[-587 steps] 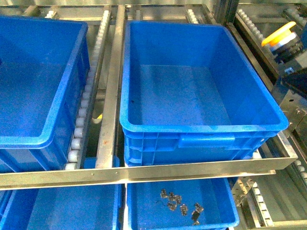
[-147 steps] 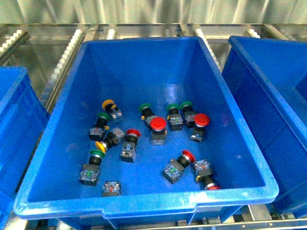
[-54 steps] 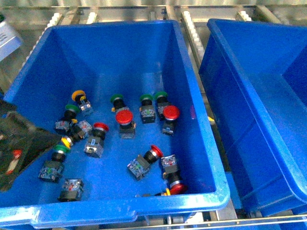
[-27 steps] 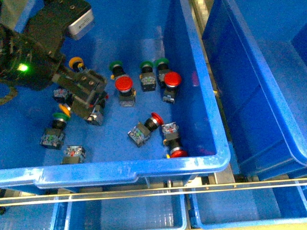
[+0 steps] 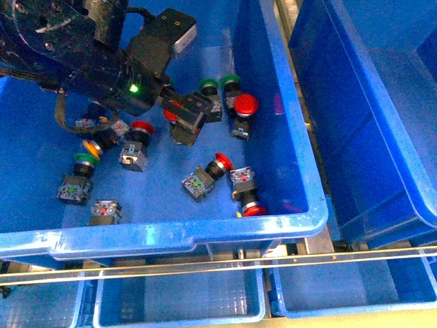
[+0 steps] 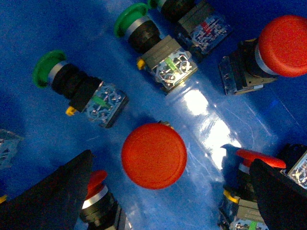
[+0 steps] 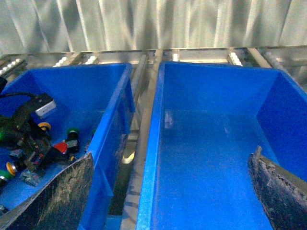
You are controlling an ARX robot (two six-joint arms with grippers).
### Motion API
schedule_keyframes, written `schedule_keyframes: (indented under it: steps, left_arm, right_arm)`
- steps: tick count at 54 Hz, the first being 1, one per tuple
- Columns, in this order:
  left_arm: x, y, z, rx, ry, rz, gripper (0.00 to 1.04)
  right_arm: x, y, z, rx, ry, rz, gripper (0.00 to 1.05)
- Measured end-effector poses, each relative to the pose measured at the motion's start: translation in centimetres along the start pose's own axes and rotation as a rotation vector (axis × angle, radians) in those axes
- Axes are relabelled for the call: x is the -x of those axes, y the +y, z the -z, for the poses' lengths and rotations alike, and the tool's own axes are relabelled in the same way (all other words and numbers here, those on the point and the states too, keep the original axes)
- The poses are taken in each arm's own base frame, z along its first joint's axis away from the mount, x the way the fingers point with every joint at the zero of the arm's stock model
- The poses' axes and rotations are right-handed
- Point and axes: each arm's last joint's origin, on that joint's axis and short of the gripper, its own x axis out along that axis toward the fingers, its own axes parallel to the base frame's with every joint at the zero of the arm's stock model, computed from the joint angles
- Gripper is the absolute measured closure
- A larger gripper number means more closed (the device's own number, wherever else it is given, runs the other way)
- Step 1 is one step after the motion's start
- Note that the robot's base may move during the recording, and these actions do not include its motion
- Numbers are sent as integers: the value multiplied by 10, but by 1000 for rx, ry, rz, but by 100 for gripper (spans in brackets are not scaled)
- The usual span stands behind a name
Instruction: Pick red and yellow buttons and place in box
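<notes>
1. Compared with half a second ago, the left gripper (image 5: 186,117) has shifted from the left part of the button crate (image 5: 293,157) toward its middle. It now hangs over the red button (image 6: 153,155) that stood free there before.
2. Left gripper state: fingers (image 6: 53,196) spread wide. In the left wrist view the round red cap faces the camera between them and touches neither finger.
3. Around that cap in the wrist view: green-capped switches (image 6: 79,88) lying on their sides and a second red button (image 6: 280,45), standing upright. Parts of further red caps show close by each finger.
4. Front view, centre: the second red button stands just right of the gripper, near the crate's right wall.
5. Front view, lower centre: a third red button (image 5: 217,164) lies tilted. A fourth red button (image 5: 252,207) lies just beside it, near the front wall. A fifth red button (image 5: 140,128) lies left of the gripper.
6. Front view, left: the yellow button (image 5: 91,147) lies below the left arm (image 5: 61,48), its cap just beside a green cap (image 5: 83,158).
7. Right gripper (image 7: 171,158) state: fingers spread, nothing between them. The smooth blue floor of the box (image 7: 216,91) shows below.
8. Front view, right edge: the box stands just beside the button crate, with a narrow gap between them.
</notes>
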Motion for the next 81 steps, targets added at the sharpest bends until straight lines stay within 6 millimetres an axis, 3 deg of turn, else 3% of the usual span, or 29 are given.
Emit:
schedule_keyframes:
  steps: [10,33,52,60,73,81]
  left_arm:
    - [-20,-3,10,0,31,16,8]
    - [-25,0,3,-7,15,15,9]
    - [-25,0,4,-6,20,12,63]
    - [-24,1,7,-1,27,10,69]
    - [2,9,23,137,52,33,70]
    - [47,24,19,295,-9,35,70]
  right_arm:
    - [0,0,0,0,0,0,7]
    - [0,0,0,0,0,0,7]
    - [0,0,0,0,0,0,7]
    - [0,0,0,0,0,0,7]
    - [0,0,0,0,0,0,7]
    - [0,0,0,0,0,0,7]
